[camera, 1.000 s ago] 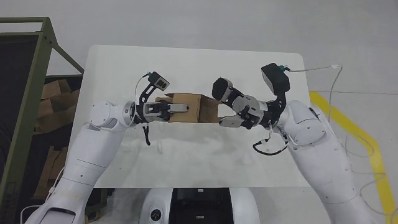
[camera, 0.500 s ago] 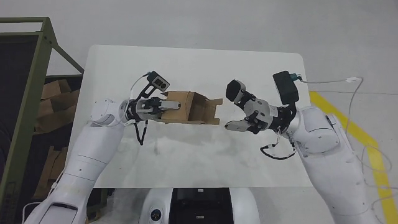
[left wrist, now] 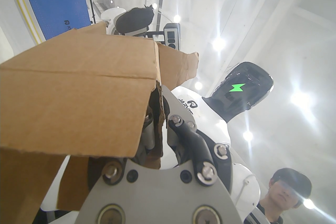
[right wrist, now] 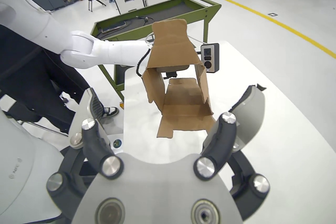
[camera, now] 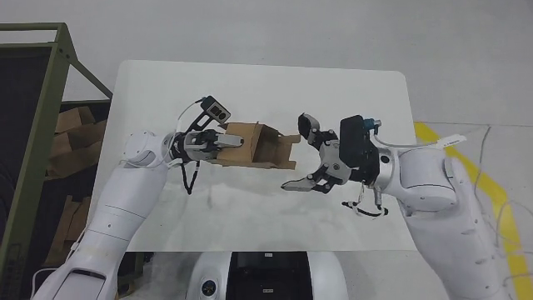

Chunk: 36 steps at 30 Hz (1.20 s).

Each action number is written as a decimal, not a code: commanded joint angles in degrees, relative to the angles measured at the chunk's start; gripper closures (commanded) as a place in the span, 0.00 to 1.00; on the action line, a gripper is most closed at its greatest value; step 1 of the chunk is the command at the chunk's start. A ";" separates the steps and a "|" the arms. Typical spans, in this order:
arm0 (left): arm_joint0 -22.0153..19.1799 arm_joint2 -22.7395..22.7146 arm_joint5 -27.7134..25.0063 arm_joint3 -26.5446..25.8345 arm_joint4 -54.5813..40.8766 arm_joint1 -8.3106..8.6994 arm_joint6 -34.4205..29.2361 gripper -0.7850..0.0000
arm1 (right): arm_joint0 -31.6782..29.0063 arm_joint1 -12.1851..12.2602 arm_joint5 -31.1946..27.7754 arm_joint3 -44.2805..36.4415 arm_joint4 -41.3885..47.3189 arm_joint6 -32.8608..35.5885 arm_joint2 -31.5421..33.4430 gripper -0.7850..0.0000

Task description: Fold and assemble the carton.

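While the brown corrugated-cardboard carton (camera: 254, 145) is clamped at one end by the left gripper (camera: 236, 142) over the white table (camera: 250, 92), its long axis is pointed straight at the right gripper (camera: 301, 156), whose fingers are spread wide and touch nothing. The open, flapped end lies just beside that free gripper, so the loose flaps are judged best folded from there.

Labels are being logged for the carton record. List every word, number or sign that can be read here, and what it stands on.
The robot's white body: "JARVIS" and "NFC".
The carton: no print on the faces shown.
The table: none.
The blue wall panel: a white mark at the carton's edge, too small to read.
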 commanded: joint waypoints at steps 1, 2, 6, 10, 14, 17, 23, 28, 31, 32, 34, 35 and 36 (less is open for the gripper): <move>-0.01 0.06 0.02 -0.06 -0.01 -0.03 -0.02 1.00 | -0.67 0.00 1.71 -1.30 -5.14 -1.75 0.35 0.00; 0.00 0.08 0.08 -0.10 -0.05 -0.04 -0.07 1.00 | -1.00 -0.01 2.27 -2.02 -7.03 -2.56 0.29 0.00; 0.05 0.11 0.18 -0.24 0.08 -0.06 -0.18 1.00 | -1.86 -0.01 4.10 -3.84 -12.92 -4.96 -0.44 0.00; 0.00 0.21 0.35 -0.43 0.28 -0.09 -0.36 1.00 | -1.67 -0.02 6.16 -4.08 -16.41 -4.82 -2.03 0.00; -0.04 0.23 0.48 -0.54 0.40 -0.10 -0.57 1.00 | -1.04 -0.07 7.53 -3.12 -16.97 -5.22 -3.43 0.00; -0.01 0.25 0.67 -0.65 0.58 -0.09 -0.86 1.00 | -0.75 -0.09 8.88 -2.61 -17.24 -5.93 -3.80 0.00; -0.01 0.38 0.85 -0.71 0.90 -0.10 -1.33 1.00 | -0.88 -0.04 11.47 -2.61 -18.45 -6.88 -4.19 0.00; -0.10 0.53 0.88 -0.78 1.07 -0.13 -1.64 1.00 | -0.66 -0.01 12.78 -2.62 -19.17 -6.81 -4.91 0.00; -0.10 0.57 0.86 -0.82 1.21 -0.14 -1.65 1.00 | -0.41 -0.02 14.07 -2.83 -20.36 -6.53 -5.43 0.00; -0.10 0.57 0.87 -0.84 1.28 -0.13 -1.65 1.00 | -0.31 -0.03 14.62 -2.98 -20.90 -6.51 -5.62 0.00; -0.06 0.58 0.85 -0.86 1.29 -0.14 -1.64 1.00 | -0.20 -0.07 15.62 -3.34 -21.96 -6.50 -6.16 0.00; -0.04 0.59 0.84 -0.88 1.30 -0.14 -1.63 1.00 | -0.11 -0.09 16.16 -3.46 -22.63 -6.41 -6.36 0.00; -0.02 0.58 0.81 -0.88 1.29 -0.15 -1.58 1.00 | -0.04 -0.11 16.76 -3.64 -23.28 -6.41 -6.58 0.00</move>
